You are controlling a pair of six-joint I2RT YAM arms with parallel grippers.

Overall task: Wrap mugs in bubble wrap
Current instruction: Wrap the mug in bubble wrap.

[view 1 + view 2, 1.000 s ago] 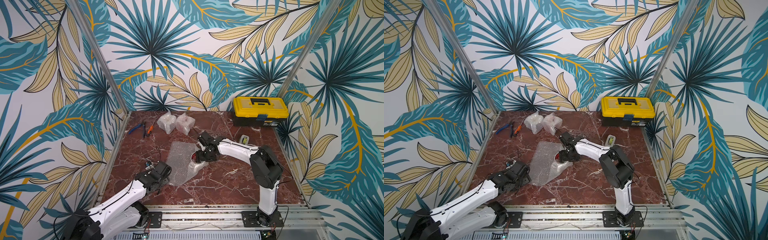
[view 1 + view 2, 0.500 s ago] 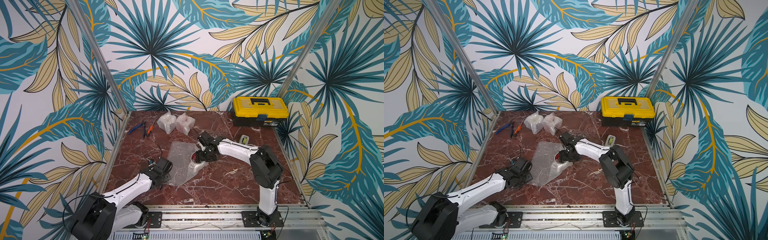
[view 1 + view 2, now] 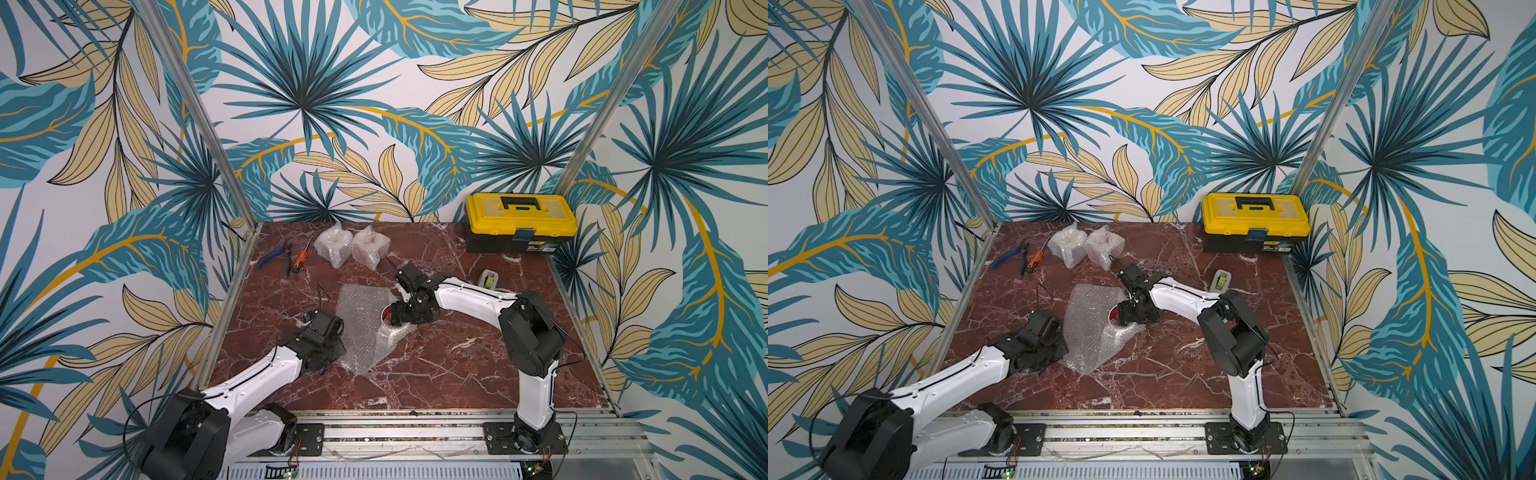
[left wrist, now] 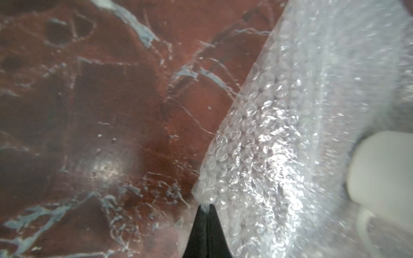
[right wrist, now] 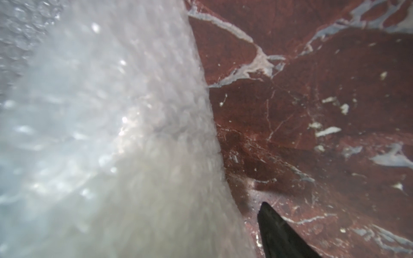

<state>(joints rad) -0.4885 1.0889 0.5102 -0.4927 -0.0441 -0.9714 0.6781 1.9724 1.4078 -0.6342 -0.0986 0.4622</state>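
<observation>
Low down, left fingers [image 4: 199,236] clamp the wrap [image 4: 268,145] at its corner; right fingers [image 5: 279,234] stand apart, one just beside the covered mug [image 3: 387,312].

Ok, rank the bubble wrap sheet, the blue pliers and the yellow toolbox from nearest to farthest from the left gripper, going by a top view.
1. bubble wrap sheet: mid-table, its edge pinched in the left gripper.
2. blue pliers: far left, by the table edge.
3. yellow toolbox: far right corner.

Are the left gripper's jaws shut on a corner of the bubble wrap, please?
Yes: in the left wrist view the left gripper shows its jaws pressed together, pinching a corner of the bubble wrap.
</observation>
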